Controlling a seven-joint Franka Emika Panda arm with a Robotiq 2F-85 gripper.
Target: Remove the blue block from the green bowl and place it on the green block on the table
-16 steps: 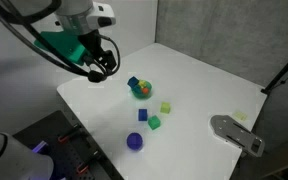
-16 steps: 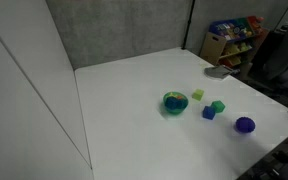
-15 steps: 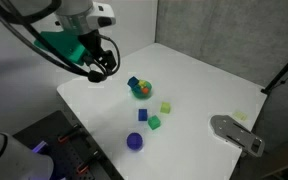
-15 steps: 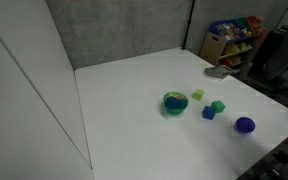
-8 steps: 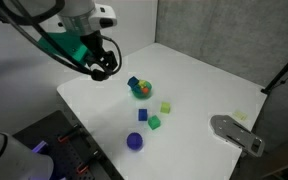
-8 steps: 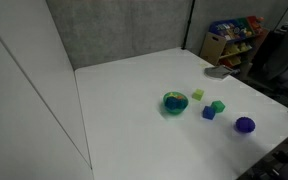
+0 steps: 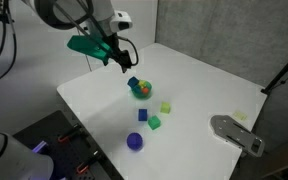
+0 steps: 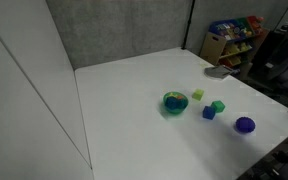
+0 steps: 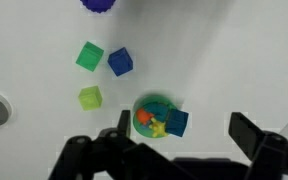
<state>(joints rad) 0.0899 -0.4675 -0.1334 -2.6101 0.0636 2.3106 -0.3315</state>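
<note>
The green bowl (image 7: 142, 90) stands on the white table (image 7: 204, 80); it also shows in an exterior view (image 8: 174, 102) and in the wrist view (image 9: 154, 108). A blue block (image 7: 134, 83) lies in it against the rim, next to yellow and orange pieces, and shows in the wrist view (image 9: 177, 122). The darker green block (image 7: 154, 122) (image 9: 89, 55) sits on the table, with a second blue cube (image 7: 141, 114) (image 9: 121, 62) beside it. My gripper (image 7: 124, 62) (image 9: 181, 135) is open and empty, hovering above the bowl and apart from it.
A yellow-green cube (image 7: 166, 107) (image 9: 90, 97) lies between the bowl and the green block. A round blue-purple object (image 7: 135, 141) sits near the table's front edge. A grey flat object (image 7: 234, 133) lies at the table's far end. A shelf of items (image 8: 234, 38) stands beyond the table.
My arm has swung from beside the table's edge toward the bowl and now hangs over it. The blocks and bowl have not moved.
</note>
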